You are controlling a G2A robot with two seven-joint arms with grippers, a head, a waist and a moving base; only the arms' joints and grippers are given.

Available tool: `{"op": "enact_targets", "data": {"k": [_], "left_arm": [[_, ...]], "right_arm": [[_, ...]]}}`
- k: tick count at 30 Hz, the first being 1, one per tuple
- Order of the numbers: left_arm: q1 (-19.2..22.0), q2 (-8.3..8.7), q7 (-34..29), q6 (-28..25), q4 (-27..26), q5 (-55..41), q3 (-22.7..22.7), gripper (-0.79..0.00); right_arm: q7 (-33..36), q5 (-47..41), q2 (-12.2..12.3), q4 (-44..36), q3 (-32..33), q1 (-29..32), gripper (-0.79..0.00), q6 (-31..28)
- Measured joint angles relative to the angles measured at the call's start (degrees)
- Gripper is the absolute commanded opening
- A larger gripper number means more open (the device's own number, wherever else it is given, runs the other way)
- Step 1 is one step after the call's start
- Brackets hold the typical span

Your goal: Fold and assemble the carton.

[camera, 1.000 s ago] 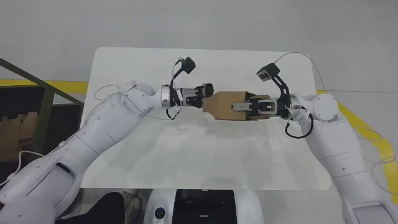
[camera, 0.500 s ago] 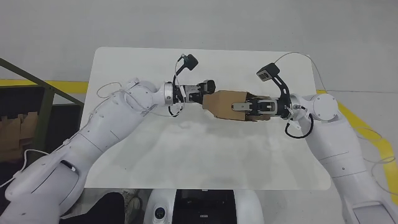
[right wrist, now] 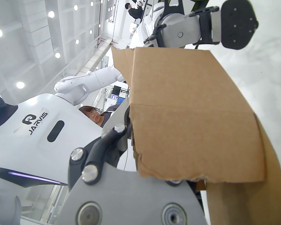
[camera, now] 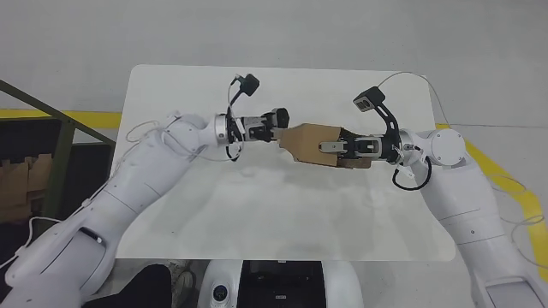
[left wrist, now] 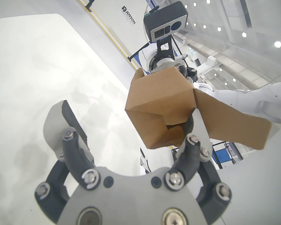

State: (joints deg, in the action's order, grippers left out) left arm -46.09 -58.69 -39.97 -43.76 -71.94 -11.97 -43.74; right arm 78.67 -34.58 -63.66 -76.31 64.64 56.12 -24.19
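Note:
A brown carton (camera: 310,143) hangs well above the middle of the white table (camera: 171,94), lying sideways between both arms. My right gripper (camera: 341,147) is shut on its right end, with one finger (camera: 330,146) lying along the top panel. In the right wrist view the carton (right wrist: 192,118) hides one finger of that gripper. My left gripper (camera: 282,123) is open at the carton's left end. In the left wrist view, one of its fingers (left wrist: 197,122) touches the partly folded end flaps of the carton (left wrist: 159,94); the other finger (left wrist: 68,118) stands clear. One long flap (left wrist: 234,125) sticks out sideways.
The table's near half and far corners are bare. Beyond its left edge a green frame (camera: 38,111) holds stacked cardboard (camera: 15,180). Yellow floor lines (camera: 51,115) run beside the table.
My left gripper has turned and drawn back slightly to the left at the carton's end. The carton and the right arm have barely moved.

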Motion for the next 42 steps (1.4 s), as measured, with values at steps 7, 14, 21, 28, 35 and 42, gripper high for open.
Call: {"op": "enact_targets", "data": {"k": [7, 14, 21, 28, 35, 42], "left_arm": [[-4.1, 1.95, -2.1, -0.8, -2.1, -3.4, -5.7, 0.000], [-7.9, 3.63, -3.3, -0.5, -6.9, -4.1, -11.1, 0.000], [-10.3, 4.31, -3.7, 2.3, -13.0, 0.7, -13.6, 0.000], [-10.1, 3.92, 0.3, 8.5, -15.3, 9.2, -13.7, 0.000], [-10.5, 3.58, 4.6, 14.1, -15.6, 15.6, -14.3, 0.000], [-11.1, 3.33, 5.2, 15.4, -14.9, 16.9, -14.7, 0.000]], "right_arm": [[-3.8, 3.0, 0.3, -1.4, 0.7, 1.0, -0.785, 1.4], [-6.7, 6.2, 0.5, -1.8, 0.8, 1.2, -0.785, 2.4], [-9.9, 9.9, 0.6, -3.1, 0.7, 1.4, -0.785, 4.3], [-12.3, 12.9, 0.8, -5.0, 0.6, 1.9, -0.785, 5.5], [-12.6, 13.3, 1.0, -6.1, 0.9, 2.6, -0.785, 5.6], [-11.6, 11.2, 1.1, -6.5, 1.2, 3.0, -0.785, 4.6]]}}
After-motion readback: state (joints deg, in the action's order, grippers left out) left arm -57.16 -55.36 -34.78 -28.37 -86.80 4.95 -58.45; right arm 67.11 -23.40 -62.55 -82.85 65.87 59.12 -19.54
